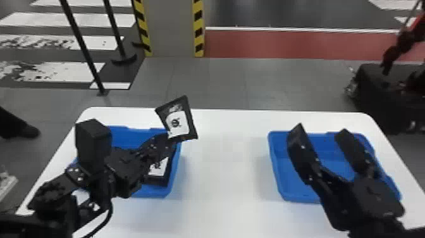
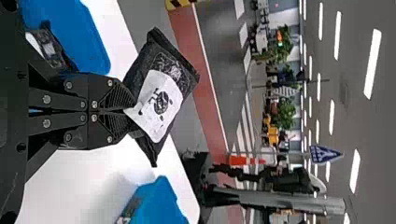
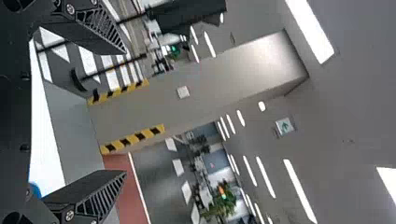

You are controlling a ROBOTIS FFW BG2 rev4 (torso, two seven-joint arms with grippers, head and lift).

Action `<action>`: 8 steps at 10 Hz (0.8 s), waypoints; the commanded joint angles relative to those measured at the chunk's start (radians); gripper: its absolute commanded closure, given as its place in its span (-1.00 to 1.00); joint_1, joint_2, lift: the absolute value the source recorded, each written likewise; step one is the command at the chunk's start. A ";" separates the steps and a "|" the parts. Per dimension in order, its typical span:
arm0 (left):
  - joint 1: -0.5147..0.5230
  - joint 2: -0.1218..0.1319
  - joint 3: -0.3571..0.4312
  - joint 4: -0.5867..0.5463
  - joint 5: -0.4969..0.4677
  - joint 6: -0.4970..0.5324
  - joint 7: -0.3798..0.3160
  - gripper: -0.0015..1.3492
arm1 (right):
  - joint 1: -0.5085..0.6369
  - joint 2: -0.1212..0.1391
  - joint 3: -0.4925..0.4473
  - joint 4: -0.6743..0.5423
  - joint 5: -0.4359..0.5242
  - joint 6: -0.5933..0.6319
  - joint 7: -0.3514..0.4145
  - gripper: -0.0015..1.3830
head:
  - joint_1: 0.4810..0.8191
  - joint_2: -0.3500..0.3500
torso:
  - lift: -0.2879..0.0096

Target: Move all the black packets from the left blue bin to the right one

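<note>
Head view: take the right blue bin (image 1: 278,172) as the landmark. To its left, well apart across the white table (image 1: 226,164), the left gripper (image 1: 171,140) is closed on a black packet (image 1: 179,122), raised and tilted near the left blue bin's (image 1: 176,164) inner rim. Another packet (image 1: 161,171) lies inside that left bin. The right gripper (image 1: 321,129) hangs over the landmark, spread and empty. The carry looks to be the step in hand: best keep the packet high, take it rightward over the bare strip of table, then let the right gripper close on it before letting go. The right gripper should come in to take the packet, as a handover is meant.

Left wrist view: the fingers pinch one edge, leaving most of the packet sticking out ahead of them. It may swing or sag, so a smooth, unhurried move suits it, with its free end held out for the right gripper.

Right wrist view: the fingers stand well apart with nothing between them, the table's edge beyond. This arm should move in towards the packet, keeping its fingers open until they are around it.
</note>
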 commanded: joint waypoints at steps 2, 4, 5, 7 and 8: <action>-0.053 -0.004 -0.072 -0.001 -0.055 0.026 -0.032 0.79 | -0.115 0.001 0.000 0.003 -0.016 0.195 0.113 -0.85 | 0.27 0.11 | 0.20; -0.102 -0.007 -0.104 0.021 -0.078 0.035 -0.060 0.79 | -0.164 0.001 0.002 0.008 -0.024 0.311 0.156 -0.85 | 0.27 0.13 | 0.20; -0.129 -0.010 -0.115 0.048 -0.076 0.028 -0.075 0.79 | -0.199 0.001 0.000 0.033 -0.033 0.357 0.182 -0.85 | 0.27 0.14 | 0.20; -0.188 -0.016 -0.131 0.124 -0.055 0.033 -0.129 0.79 | -0.299 0.001 0.000 0.126 -0.076 0.461 0.242 -0.85 | 0.27 0.16 | 0.20; -0.219 -0.018 -0.148 0.163 -0.049 0.038 -0.160 0.79 | -0.363 0.001 0.000 0.177 -0.093 0.497 0.272 -0.85 | 0.27 0.17 | 0.20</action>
